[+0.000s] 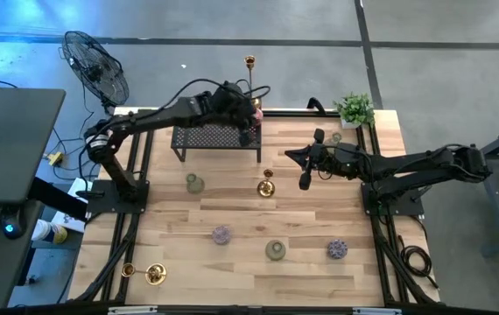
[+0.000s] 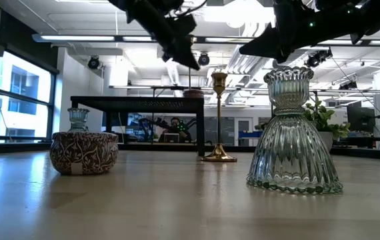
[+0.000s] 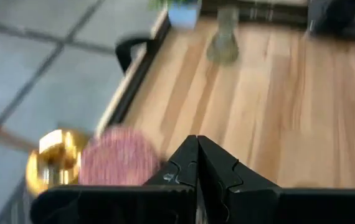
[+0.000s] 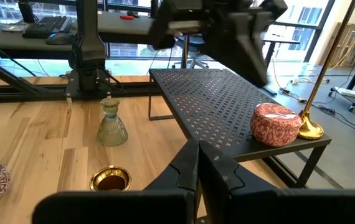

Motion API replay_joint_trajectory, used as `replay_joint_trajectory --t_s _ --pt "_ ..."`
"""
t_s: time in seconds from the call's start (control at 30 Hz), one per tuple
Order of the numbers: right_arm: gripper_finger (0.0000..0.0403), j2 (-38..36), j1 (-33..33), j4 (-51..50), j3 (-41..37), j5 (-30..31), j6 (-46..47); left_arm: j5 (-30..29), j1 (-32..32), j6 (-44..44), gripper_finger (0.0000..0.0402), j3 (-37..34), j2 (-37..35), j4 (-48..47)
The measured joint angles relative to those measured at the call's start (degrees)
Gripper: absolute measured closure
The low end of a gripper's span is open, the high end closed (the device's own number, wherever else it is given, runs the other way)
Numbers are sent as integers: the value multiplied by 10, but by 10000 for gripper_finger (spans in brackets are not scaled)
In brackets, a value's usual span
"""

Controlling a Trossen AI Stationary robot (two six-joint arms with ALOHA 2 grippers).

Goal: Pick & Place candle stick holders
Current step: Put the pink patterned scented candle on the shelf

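So far two holders sit on the rack (image 1: pixel 216 137) under the left gripper (image 1: pixel 248 131): pink pot (image 4: pixel 276 124), gold candlestick (image 4: pixel 322 74). Both grippers pinched together, empty; right gripper (image 1: pixel 305 181) idle. Rest still on table (image 1: pixel 232 210).

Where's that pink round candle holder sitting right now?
The pink round holder sits on the black mesh rack at the table's far edge, at the rack's right end beside a tall gold candlestick, under the left tool.
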Motion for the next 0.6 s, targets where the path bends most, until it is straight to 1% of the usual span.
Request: replay_joint_trajectory --t_s 0.23,0.4,0.6 --pt "401 0 0 3 0 0 1 -53 -6 3 401 0 54 87" --pt "402 0 0 -1 0 -1 -1 -98 -2 18 401 -2 78 92" --pt "402 0 0 -1 0 -1 -2 -104 1 18 401 -2 79 90"
